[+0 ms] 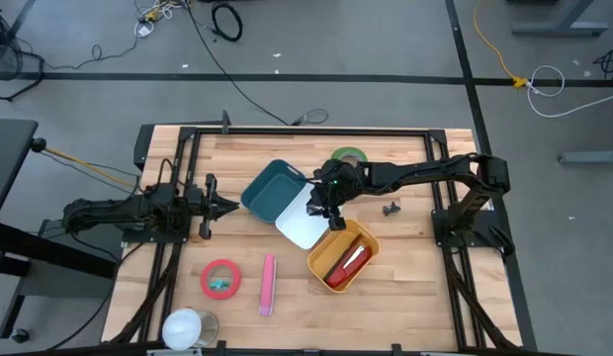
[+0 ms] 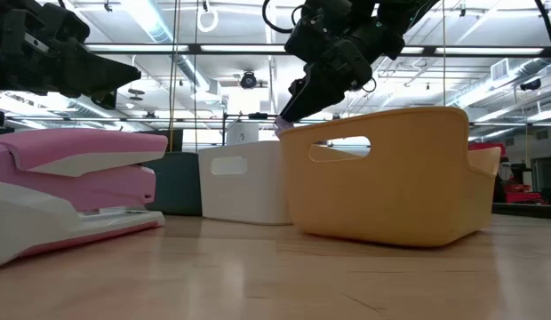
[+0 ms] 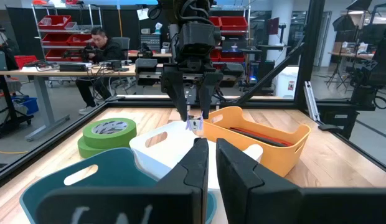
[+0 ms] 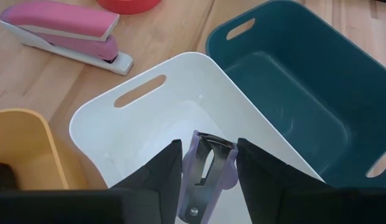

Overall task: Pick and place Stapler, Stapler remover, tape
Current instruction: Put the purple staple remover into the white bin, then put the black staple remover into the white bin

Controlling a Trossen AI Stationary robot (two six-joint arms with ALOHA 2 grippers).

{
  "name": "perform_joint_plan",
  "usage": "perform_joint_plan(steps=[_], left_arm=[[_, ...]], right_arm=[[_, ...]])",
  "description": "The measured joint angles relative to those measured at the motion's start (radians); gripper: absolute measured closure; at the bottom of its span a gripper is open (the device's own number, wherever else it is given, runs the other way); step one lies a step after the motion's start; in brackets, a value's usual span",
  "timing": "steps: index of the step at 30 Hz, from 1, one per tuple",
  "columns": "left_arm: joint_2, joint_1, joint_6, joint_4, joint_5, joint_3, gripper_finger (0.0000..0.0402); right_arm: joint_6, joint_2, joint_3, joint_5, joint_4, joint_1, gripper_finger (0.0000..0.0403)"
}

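My right gripper [image 4: 208, 152] hangs over the white bin [image 1: 305, 229], shut on a lilac staple remover [image 4: 210, 169]. The left wrist view shows it from farther off, fingers pointing down [image 3: 194, 115]. An orange bin [image 1: 343, 255] next to the white one has a red stapler [image 1: 348, 261] lying in it. On the table lie a pink stapler [image 1: 268, 284] and a red tape roll [image 1: 220, 278] near the front, and a green tape roll [image 1: 349, 156] at the far side. My left gripper [image 1: 225, 206] waits shut, left of the teal bin [image 1: 270, 190]. My right gripper pinches the lilac staple remover by its two outer sides [image 4: 194, 163] between the two fingers. The fingers come from above, pointing down. The remover is lifted clear and hangs over the white bin's inside, its metal jaws [image 4: 215, 144] toward the bin's floor.
A dark staple remover [image 1: 391, 209] lies on the wood right of the bins. A white round object [image 1: 188, 328] stands at the near left corner. Black frame rails run along the table's edges. A person [image 3: 99, 46] sits at a desk beyond the table.
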State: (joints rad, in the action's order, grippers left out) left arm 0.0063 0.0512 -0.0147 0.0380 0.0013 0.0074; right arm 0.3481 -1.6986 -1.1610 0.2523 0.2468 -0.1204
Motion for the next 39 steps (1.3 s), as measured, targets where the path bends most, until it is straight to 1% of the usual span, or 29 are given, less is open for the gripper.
perform_joint_plan(steps=[5,8,16,21,26,39], left_arm=[[0.000,0.000,0.000,0.000,0.000,0.000,0.0365],[0.000,0.000,0.000,0.000,0.000,0.000,0.0365],[0.000,0.000,0.000,0.000,0.000,0.000,0.0365],[0.000,0.000,0.000,0.000,0.000,0.000,0.0365],[0.000,0.000,0.000,0.000,0.000,0.000,0.0365],[0.000,0.000,0.000,0.000,0.000,0.000,0.0365]], right_arm=[[0.000,0.000,0.000,0.012,0.001,0.000,0.0239],[-0.004,0.000,0.000,0.028,0.001,0.000,0.0218],[-0.026,0.000,0.000,0.029,0.002,0.000,0.0155],[-0.026,0.000,0.000,0.029,0.009,0.000,0.0129],[-0.026,0.000,0.000,0.029,0.011,0.000,0.0120],[-0.026,0.000,0.000,0.028,0.013,0.000,0.0119]])
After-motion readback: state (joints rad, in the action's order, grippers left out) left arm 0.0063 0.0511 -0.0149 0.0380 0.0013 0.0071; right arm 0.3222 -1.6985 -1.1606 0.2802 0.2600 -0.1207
